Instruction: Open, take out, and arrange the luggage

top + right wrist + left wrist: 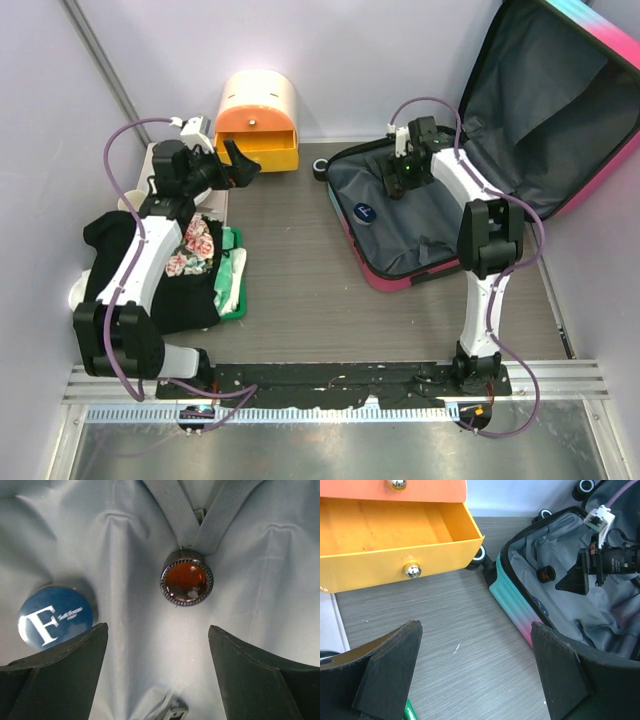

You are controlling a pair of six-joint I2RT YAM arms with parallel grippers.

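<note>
I have the luggage (420, 240) lying open on the right half of the table. Its lower shell sits flat and its lid stands up against the right wall, dark grey lining facing out. From the left wrist camera I see the turquoise-to-pink edge of that shell (512, 597) and two black wheels at its far corner.

My right gripper (400, 180) hangs inside the lower shell, pointing down at the lining (125, 555). Its jaws are spread wide with nothing between them (157, 640). Under it a blue round badge with a white F (55, 617) lies to one side. A small dark round jar with an amber top (186, 583) sits just below the point where two grey straps (200, 515) meet.

My left gripper (228, 165) is up above the bare wood-grain tabletop, in front of the drawer box (258, 115). It is also wide open and carries nothing (475, 645). The box's orange drawer (395, 535) is pulled out.

At the left edge, under the left arm, a floral garment (195, 245) and a black garment (105, 240) are piled on a green tray (235, 290).
</note>
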